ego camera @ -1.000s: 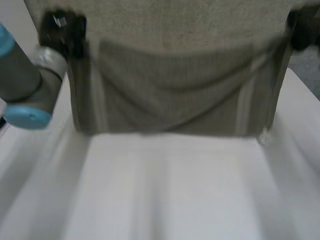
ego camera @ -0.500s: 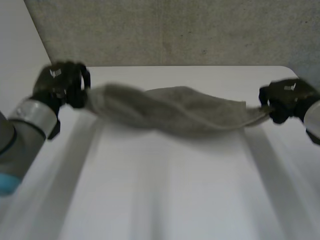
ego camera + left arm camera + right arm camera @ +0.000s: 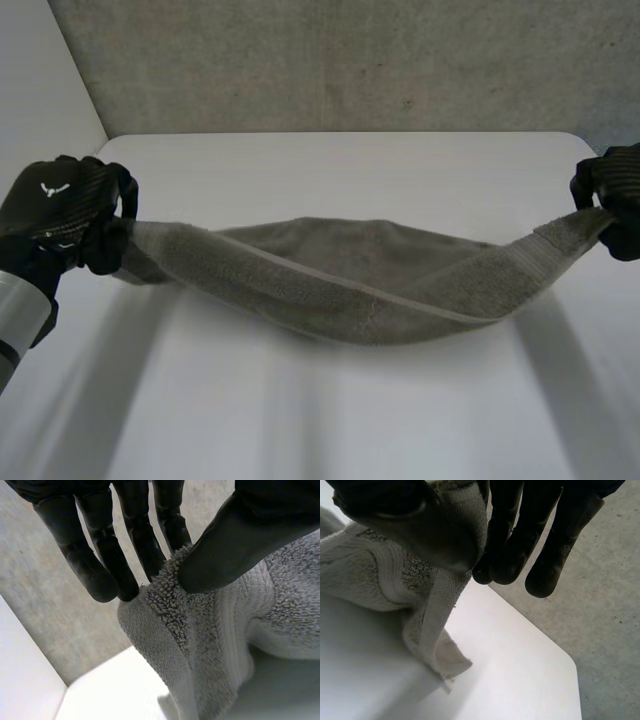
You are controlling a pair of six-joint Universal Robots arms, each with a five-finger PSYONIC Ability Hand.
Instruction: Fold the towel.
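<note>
Slack shows in the towel [image 3: 350, 285], a grey-green terry cloth that hangs in a shallow arc between the two hands above the white table [image 3: 330, 420]. Its middle sags lowest, close over the table, and I cannot tell whether it touches the surface there. The cloth looks bunched and doubled along its length, with a flat woven band crossing it near the right end. The left hand [image 3: 60, 215] holds the left end just over the table's left side, and the right hand [image 3: 612, 195] holds the opposite end at the table's right edge, so the hands are well apart with the towel spanning the whole gap. In the left wrist view the thumb [image 3: 240, 540] presses a looped edge of the towel against the fingers [image 3: 145, 540], which are nearly straight, so the hand is clamped on the cloth in a pinch, and the rest of the towel falls away below the palm towards the table. In the right wrist view the thumb [image 3: 410, 525] likewise pins a fold of towel against the fingers [image 3: 515, 535], another firm pinch, and a loose corner with a small label dangles under the hand, near the tabletop. Beyond the far edge of the table lies a grey floor [image 3: 350, 60].
</note>
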